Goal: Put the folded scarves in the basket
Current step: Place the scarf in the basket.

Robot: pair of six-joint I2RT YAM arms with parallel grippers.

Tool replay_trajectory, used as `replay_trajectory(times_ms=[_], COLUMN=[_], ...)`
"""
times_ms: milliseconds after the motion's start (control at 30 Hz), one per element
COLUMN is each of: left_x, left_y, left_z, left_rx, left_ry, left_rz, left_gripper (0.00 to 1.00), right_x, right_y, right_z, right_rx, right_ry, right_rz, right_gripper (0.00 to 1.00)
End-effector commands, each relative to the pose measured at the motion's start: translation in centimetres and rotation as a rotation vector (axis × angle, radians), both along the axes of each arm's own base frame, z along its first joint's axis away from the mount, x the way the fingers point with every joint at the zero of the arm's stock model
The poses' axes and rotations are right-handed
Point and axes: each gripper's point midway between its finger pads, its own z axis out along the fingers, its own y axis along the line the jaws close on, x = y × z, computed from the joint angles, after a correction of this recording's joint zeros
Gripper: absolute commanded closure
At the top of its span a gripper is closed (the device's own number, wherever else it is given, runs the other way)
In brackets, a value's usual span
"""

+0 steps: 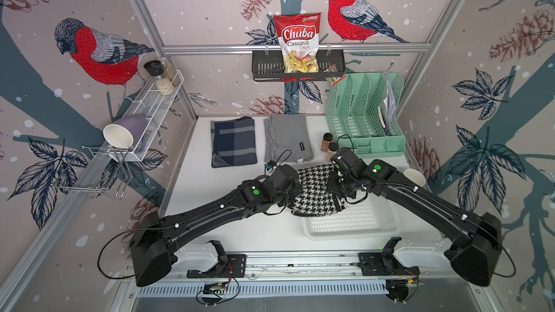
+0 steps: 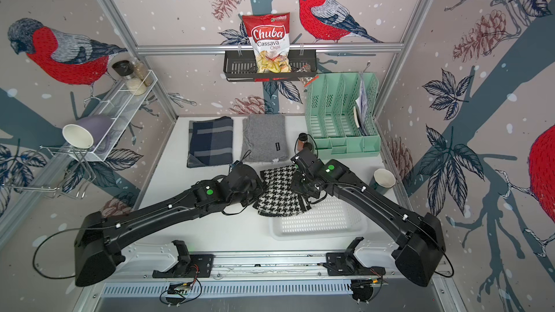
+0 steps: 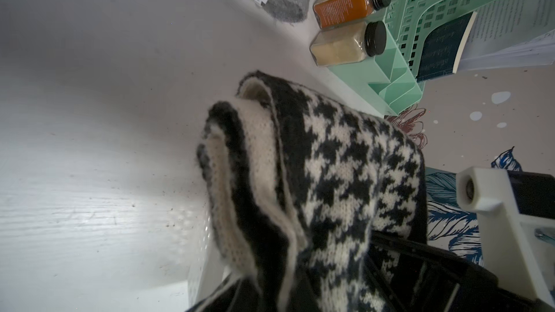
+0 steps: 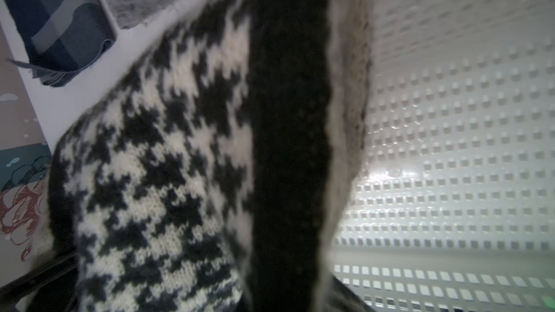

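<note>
The folded scarf [image 1: 315, 190], a black-and-white houndstooth knit, hangs between my two grippers in both top views [image 2: 280, 193]. It is lifted off the table, and its near edge overlaps the far-left corner of the white perforated basket [image 1: 360, 223]. My left gripper [image 1: 295, 189] is shut on the scarf's left end. My right gripper [image 1: 336, 181] is shut on its right end. The scarf [image 3: 330, 175] takes up the middle and lower part of the left wrist view and hides the jaws. In the right wrist view the scarf [image 4: 165, 160] hangs just over the basket's holed floor [image 4: 465, 115].
A navy plaid folded cloth [image 1: 233, 142] and a grey one [image 1: 286, 139] lie at the back of the table. Two spice jars [image 1: 329, 144] stand beside the mint-green organiser [image 1: 363, 115]. A paper cup [image 1: 414, 177] sits right of the basket.
</note>
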Motion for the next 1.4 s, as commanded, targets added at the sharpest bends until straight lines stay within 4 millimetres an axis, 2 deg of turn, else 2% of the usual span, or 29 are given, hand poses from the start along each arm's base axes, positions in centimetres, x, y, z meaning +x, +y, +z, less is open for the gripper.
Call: replay_trajectory(times_ms=[0,167,400,600,767,1000,1167,1233,1367], left_x=[0.2,-0.6,-0.7,-0.9,-0.7,-0.3,-0.3,-0.3,-0.3], left_y=[-2.9,-5.5,-7.1,-8.1,-8.1,-8.3,-8.0,-8.0,-8.1], left_z=[0.8,-1.1,-3.9,-6.7,-8.9,-10.9,-12.0,-12.0,-11.9], left_rx=[-0.037,-0.015,0.034,0.075,0.141,0.196,0.23,0.232,0.245], left_ry=[-0.021,0.011,0.044,0.084,0.096,0.111,0.125,0.121,0.119], left_rz=[-0.019,-0.072,-0.11,-0.146,-0.161,-0.179,-0.184,-0.181,-0.185], left_gripper=[1.0,1.0,1.0,1.0,1.0,1.0,1.0,1.0,1.0], right_x=[-0.3,-0.2,-0.3,0.1,0.8,0.8,0.5,0.4,0.4], right_y=[-4.1,-8.0,-10.4,-11.7,-12.6,-13.4,-13.6,-13.6,-13.6], right_z=[-1.0,-2.7,-5.5,-7.7,-9.3,-11.3,-11.6,-11.5,-11.6], right_rx=[-0.079,-0.135,-0.178,-0.202,-0.228,-0.255,-0.26,-0.254,-0.26], right_ry=[-0.01,0.005,0.043,0.059,0.072,0.103,0.114,0.115,0.122], right_rz=[-0.059,-0.12,-0.173,-0.205,-0.222,-0.228,-0.24,-0.243,-0.245], right_gripper=[1.0,1.0,1.0,1.0,1.0,1.0,1.0,0.93,0.72])
